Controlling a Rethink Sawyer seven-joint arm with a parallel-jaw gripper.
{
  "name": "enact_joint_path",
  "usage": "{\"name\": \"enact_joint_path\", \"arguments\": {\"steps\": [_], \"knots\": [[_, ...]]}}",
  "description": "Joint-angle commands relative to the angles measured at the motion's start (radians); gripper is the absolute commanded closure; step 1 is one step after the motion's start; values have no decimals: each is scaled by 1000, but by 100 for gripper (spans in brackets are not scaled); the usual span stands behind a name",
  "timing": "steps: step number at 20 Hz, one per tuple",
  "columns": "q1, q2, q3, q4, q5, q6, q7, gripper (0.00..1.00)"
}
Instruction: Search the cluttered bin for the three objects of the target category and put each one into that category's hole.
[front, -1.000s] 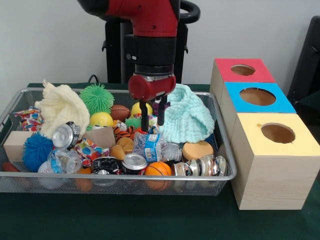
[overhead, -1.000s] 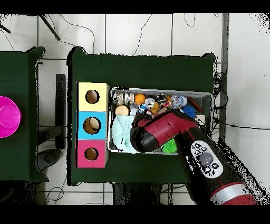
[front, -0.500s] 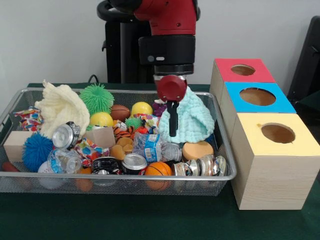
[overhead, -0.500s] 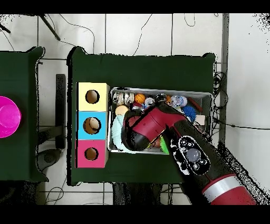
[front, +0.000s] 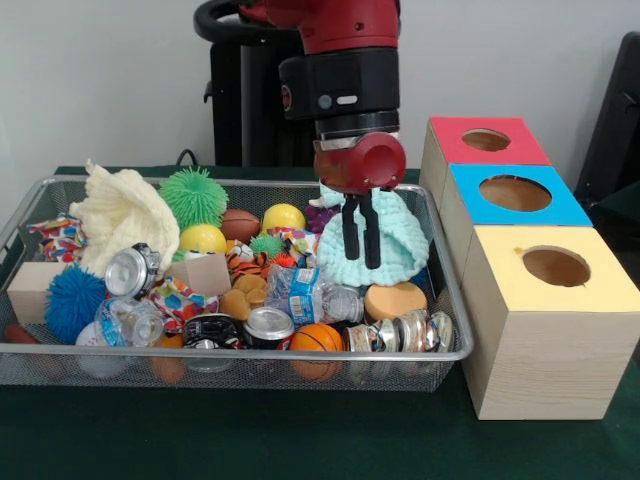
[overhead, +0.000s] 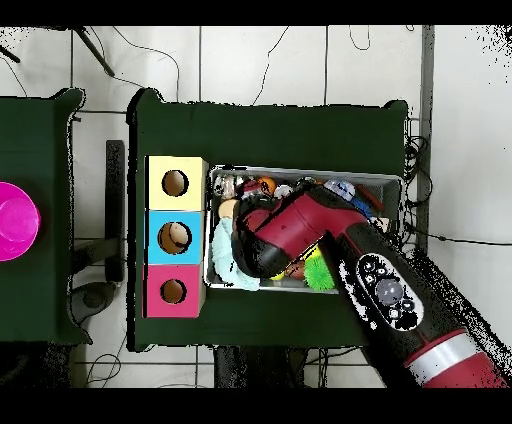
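Over upright cloth, gripper

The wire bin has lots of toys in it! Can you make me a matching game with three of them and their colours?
Things:
1. spiky rubber ball at the wire mesh bin's back
2. fuzzy ball near the wooden block
3. knitted cloth behind the gripper

Colours:
A. mint
B. green
C. blue

Pairs: 1-B, 2-C, 3-A
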Motion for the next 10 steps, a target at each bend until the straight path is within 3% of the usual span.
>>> {"name": "enact_joint_path", "arguments": {"steps": [1, 6, 10], "knots": [[-57, 166, -109, -45, 149, 110, 183, 0], [47, 219, -281, -110, 179, 50, 378, 0], [83, 224, -342, -109, 224, 33, 431, 0]]}}
